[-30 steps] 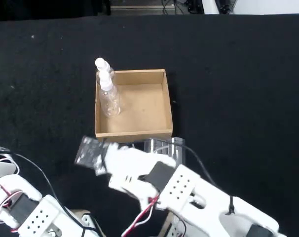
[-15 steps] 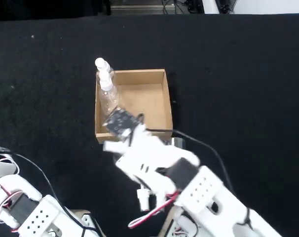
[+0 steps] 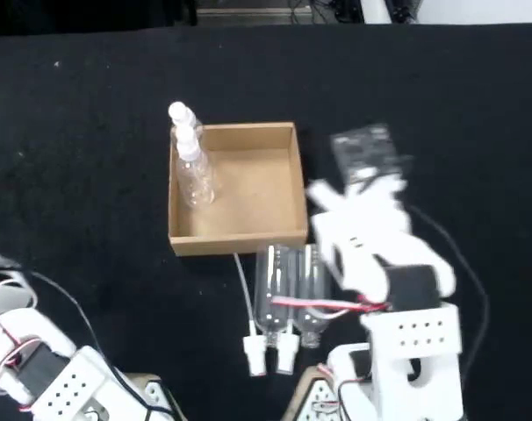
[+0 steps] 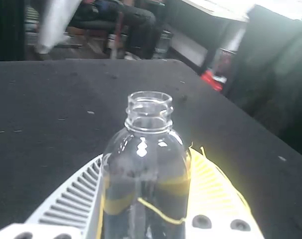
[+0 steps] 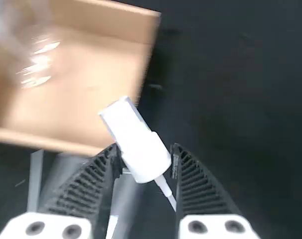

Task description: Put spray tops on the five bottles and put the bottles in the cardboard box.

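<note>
Two bottles (image 3: 196,175) already stand in the box (image 3: 238,239) with their spray tops on, leaning against the left wall so that their heads poke out over the rim. Those are the only finished bottles. Two more bottles (image 3: 270,285) lie side by side on the worktop (image 3: 442,96) just in front of the box, necks pointing away from it. White spray tops (image 3: 268,353) sit at their neck ends, and a thin dip tube lies alongside. Whether either top is seated on a neck or merely lies against it cannot be told from above. A fifth bottle (image 4: 143,174) is upright and uncapped, its open neck bare, pinched at the shoulders between the jaws of the left gripper (image 4: 147,157) over bare worktop. The right gripper (image 5: 144,148) is pressed onto a loose spray top (image 5: 136,142), tube trailing beneath — it hangs near the box's right front corner, well apart from the open bottle. So five bottles can be counted, two of them done. By the look of it the step in hand is moving this top off to the right, away from the held bottle. After that come seating a top, boxing that bottle, and then dealing with the pair on the worktop. Most of the task is left.
</note>
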`<state>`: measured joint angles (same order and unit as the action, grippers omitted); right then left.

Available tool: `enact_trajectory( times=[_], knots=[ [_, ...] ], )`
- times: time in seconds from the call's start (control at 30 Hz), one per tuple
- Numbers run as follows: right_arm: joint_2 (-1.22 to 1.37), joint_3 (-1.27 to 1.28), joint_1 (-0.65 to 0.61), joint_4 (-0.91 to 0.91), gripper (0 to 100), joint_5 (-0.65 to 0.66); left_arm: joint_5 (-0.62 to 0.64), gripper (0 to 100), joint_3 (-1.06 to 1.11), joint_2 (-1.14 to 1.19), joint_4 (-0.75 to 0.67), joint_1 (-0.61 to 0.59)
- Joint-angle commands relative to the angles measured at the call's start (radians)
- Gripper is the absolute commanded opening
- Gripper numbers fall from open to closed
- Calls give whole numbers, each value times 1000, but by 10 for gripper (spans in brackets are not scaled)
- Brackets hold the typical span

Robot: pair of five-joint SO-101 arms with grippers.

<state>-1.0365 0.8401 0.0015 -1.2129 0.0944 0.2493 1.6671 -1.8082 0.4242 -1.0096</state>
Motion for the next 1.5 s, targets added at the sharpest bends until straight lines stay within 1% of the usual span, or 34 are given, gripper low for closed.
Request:
enact_trajectory(
  times=[0.0, 0.13, 0.23, 0.43, 0.47, 0.53, 0.67, 0.73, 0.83, 0.87, 0.93, 1.07, 1.13, 1.23, 1.3, 1.47],
  knots=[
    [61, -65, 252, 3, 81, 43, -8, 41, 33, -17, 5, 137],
    [240, -67, 453, 97, 81, 87, -9, 41, 33, -14, 28, 202],
    [404, -68, 551, 193, 81, 87, -9, 41, 33, -15, 71, 231],
    [621, -70, 615, 279, 84, 117, -9, 41, 33, -15, 109, 277],
    [645, -70, 620, 284, 94, 123, -9, 41, 33, -15, 117, 277],
    [680, -70, 615, 279, 148, 153, -5, 41, 33, -15, 127, 277],
    [719, -71, 595, 278, 263, 316, -3, 41, 33, -14, 127, 277],
    [719, -88, 594, 267, 270, 377, -2, 41, 33, -14, 127, 278],
    [722, -156, 595, 201, 245, 483, -2, 41, 33, -14, 127, 298],
    [725, -185, 595, 169, 238, 539, -5, 41, 33, -14, 127, 314],
    [727, -236, 595, 104, 235, 689, -9, 41, 33, -12, 127, 341],
    [728, -263, 606, 35, 227, 1043, -9, 41, 33, -12, 127, 348],
    [734, -240, 617, 23, 217, 1146, -9, 41, 33, -12, 127, 348],
    [762, -203, 620, 23, 203, 1200, -9, 41, 33, -12, 127, 348],
    [792, -205, 626, 25, 201, 1204, -9, 41, 33, -12, 127, 348],
    [891, -205, 654, 97, 204, 1204, -9, 41, 33, -12, 127, 348]
  ],
)
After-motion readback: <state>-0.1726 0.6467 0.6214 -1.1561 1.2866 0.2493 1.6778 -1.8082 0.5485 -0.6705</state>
